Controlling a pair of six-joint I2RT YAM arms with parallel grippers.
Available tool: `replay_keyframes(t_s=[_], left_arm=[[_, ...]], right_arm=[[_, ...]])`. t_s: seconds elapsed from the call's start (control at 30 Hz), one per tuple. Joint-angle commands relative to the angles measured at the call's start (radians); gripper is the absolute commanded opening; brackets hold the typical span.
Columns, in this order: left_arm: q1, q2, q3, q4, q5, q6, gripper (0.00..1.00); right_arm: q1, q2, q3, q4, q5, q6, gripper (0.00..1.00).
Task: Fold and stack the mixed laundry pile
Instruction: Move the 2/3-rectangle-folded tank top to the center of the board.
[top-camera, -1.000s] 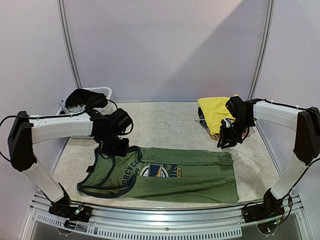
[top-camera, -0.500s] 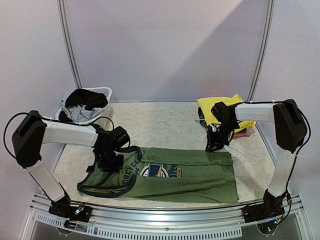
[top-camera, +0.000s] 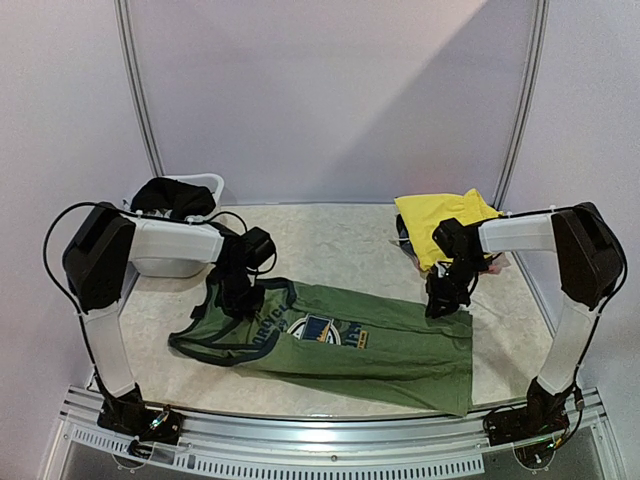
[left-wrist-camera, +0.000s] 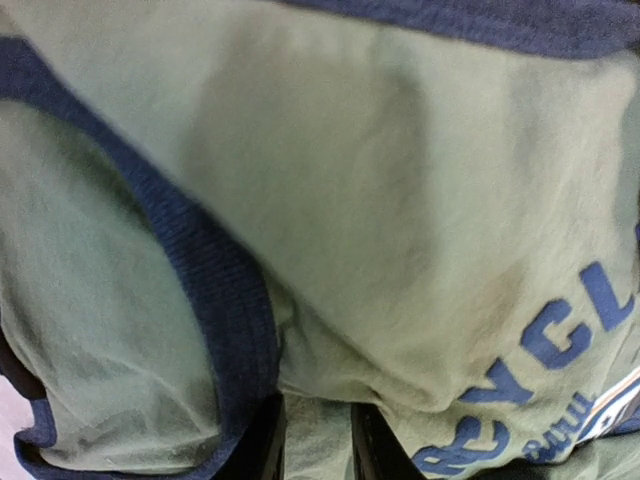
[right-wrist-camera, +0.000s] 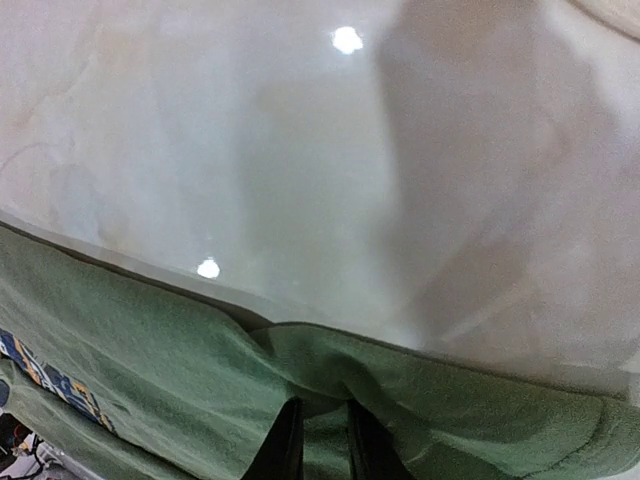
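Tub: a white tub (top-camera: 211, 183) stands at the table's far left corner, with a black garment (top-camera: 172, 196) heaped over its rim.
Tub, hidden part: the left arm (top-camera: 170, 240) crosses in front of it, so the rest of its contents cannot be made out.
Far right corner: a yellow garment (top-camera: 438, 216) lies on top of darker pieces that are too covered to tell apart.
Task garment: the olive-green T-shirt (top-camera: 390, 345) is spread along the near middle of the table, with its navy-trimmed neck to the left and its hem to the right.
Left gripper (left-wrist-camera: 315, 447): closed on the T-shirt's shoulder fabric just beside the navy trim, with cloth pinched between the dark fingers.
Right gripper (right-wrist-camera: 320, 440): closed on a bunched fold at the T-shirt's far right hem edge.
Cut off: the left wrist view shows almost nothing but green cloth and part of the blue lettering.
Surface: the table (top-camera: 330, 245) is pale, marbled and glossy, with lamp glints.
Room: plain pale walls (top-camera: 330, 90) with two slim metal uprights (top-camera: 137, 90).
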Motion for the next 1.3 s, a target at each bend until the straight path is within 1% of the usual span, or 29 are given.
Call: replay_keyframes(t_s=[0.0, 0.07, 0.13, 0.17, 0.2, 0.27, 0.43, 0.53, 0.63, 0.77, 0.87, 0.97, 1.0, 1.07, 1.27], left_arm=[[0.017, -0.003, 0.029, -0.045, -0.013, 0.028, 0.27], [0.018, -0.084, 0.003, -0.066, -0.026, 0.001, 0.35], [0.021, -0.173, -0.020, -0.113, -0.068, -0.029, 0.49], [0.025, -0.216, -0.033, -0.138, -0.081, -0.047, 0.54], [0.032, -0.253, -0.050, -0.157, -0.087, -0.062, 0.58], [0.052, -0.331, -0.091, -0.191, -0.093, -0.088, 0.61], [0.116, -0.506, -0.241, -0.228, -0.099, -0.169, 0.59], [0.179, -0.591, -0.347, -0.182, -0.070, -0.231, 0.58], [0.269, -0.682, -0.459, -0.123, -0.009, -0.292, 0.57], [0.362, -0.793, -0.554, -0.084, 0.022, -0.325, 0.57], [0.424, -0.803, -0.595, -0.070, 0.052, -0.328, 0.57], [0.460, -0.797, -0.633, -0.013, 0.078, -0.340, 0.58], [0.472, -0.797, -0.642, 0.007, 0.103, -0.351, 0.57], [0.492, -0.796, -0.652, 0.055, 0.120, -0.366, 0.57], [0.521, -0.787, -0.640, 0.131, 0.151, -0.377, 0.54]], right_arm=[[-0.043, 0.005, -0.023, -0.101, 0.153, 0.006, 0.17], [-0.043, -0.004, 0.005, -0.105, 0.126, -0.013, 0.17], [-0.043, -0.016, 0.033, -0.096, 0.087, -0.031, 0.17], [-0.042, -0.020, 0.048, -0.097, 0.070, -0.039, 0.18], [-0.042, -0.024, 0.065, -0.103, 0.064, -0.046, 0.18], [-0.041, -0.027, 0.112, -0.126, 0.059, -0.054, 0.19], [-0.041, -0.033, 0.227, -0.190, 0.060, -0.073, 0.20], [-0.042, -0.038, 0.277, -0.220, 0.062, -0.078, 0.22], [-0.041, -0.055, 0.305, -0.240, 0.053, -0.076, 0.26], [-0.042, -0.091, 0.311, -0.259, 0.048, -0.071, 0.30], [-0.042, -0.116, 0.295, -0.264, 0.043, -0.069, 0.36], [-0.041, -0.150, 0.274, -0.263, 0.042, -0.069, 0.47], [-0.041, -0.163, 0.266, -0.264, 0.041, -0.067, 0.48], [-0.042, -0.177, 0.255, -0.267, 0.039, -0.067, 0.49], [-0.041, -0.207, 0.223, -0.268, 0.035, -0.066, 0.49]])
